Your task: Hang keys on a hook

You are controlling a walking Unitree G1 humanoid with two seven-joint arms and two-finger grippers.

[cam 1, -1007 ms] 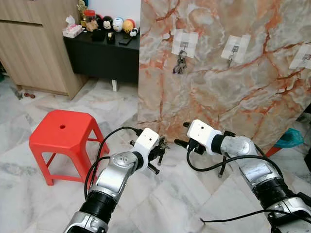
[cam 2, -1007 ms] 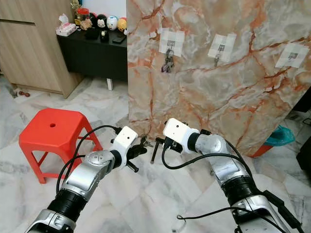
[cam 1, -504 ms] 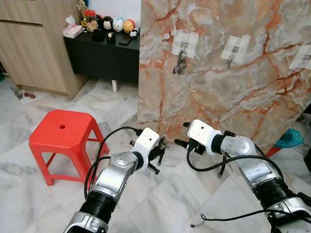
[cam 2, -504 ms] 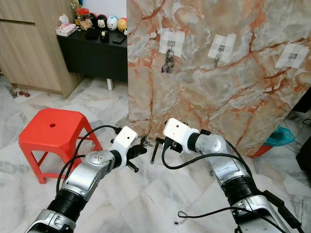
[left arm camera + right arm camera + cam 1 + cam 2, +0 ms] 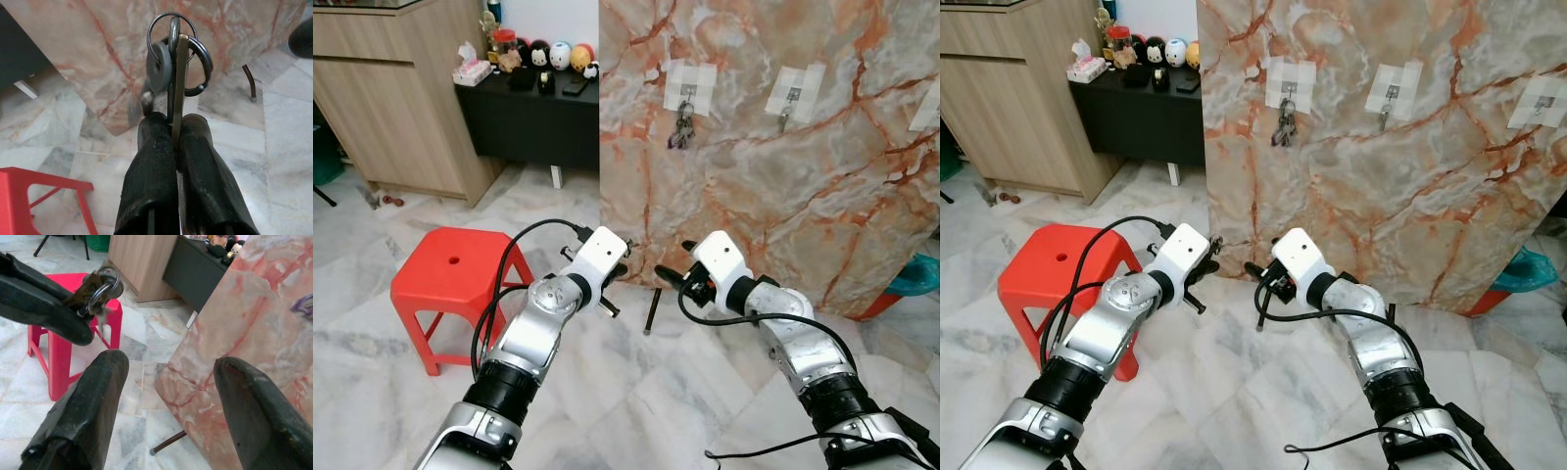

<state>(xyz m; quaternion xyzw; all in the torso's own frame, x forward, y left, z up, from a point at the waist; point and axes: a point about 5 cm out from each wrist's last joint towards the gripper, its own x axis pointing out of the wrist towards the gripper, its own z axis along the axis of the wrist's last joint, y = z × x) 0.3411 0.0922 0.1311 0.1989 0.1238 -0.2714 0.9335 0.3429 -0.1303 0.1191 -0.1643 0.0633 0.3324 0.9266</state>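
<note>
My left gripper is shut on a bunch of keys, a brass key pinched between its fingertips with the rings sticking out past them. It hovers low in front of the marble board, near the board's left edge. My right gripper stands open just to the right of it, and its wrist view shows the held keys close ahead. High on the board are taped hooks: the left hook carries another key bunch, and the middle hook is further right.
A red plastic stool stands on the marble floor to my left. Behind it are a wooden cabinet and a black sideboard with figurines. The board's thin leg slants to the floor under the grippers. A teal object lies at far right.
The camera has shifted, with the stool and board now further right and closer. Both grippers sit slightly higher against the board. The left stays shut on the keys, the right stays open.
</note>
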